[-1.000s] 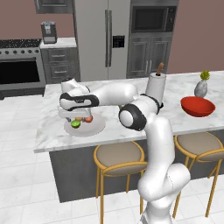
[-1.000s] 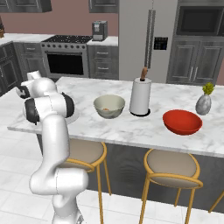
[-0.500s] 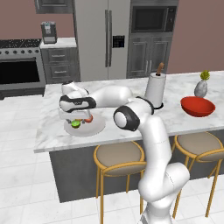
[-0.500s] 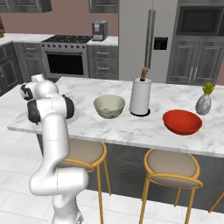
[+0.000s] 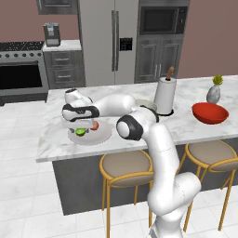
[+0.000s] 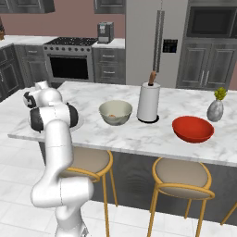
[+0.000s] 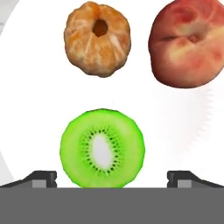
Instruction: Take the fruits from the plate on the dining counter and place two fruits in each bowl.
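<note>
Three fruits on plate (image 7: 183,131): kiwi (image 7: 102,148), orange (image 7: 97,38), peach (image 7: 188,43); fingers (image 7: 43,178) spread open either side of kiwi, not touching

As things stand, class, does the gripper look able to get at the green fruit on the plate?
Probably yes. In the hand view the gripper hangs open right over the green fruit, one fingertip on each side of it. The orange fruit and the reddish fruit lie apart from it on the plate, so nothing blocks it.
</note>
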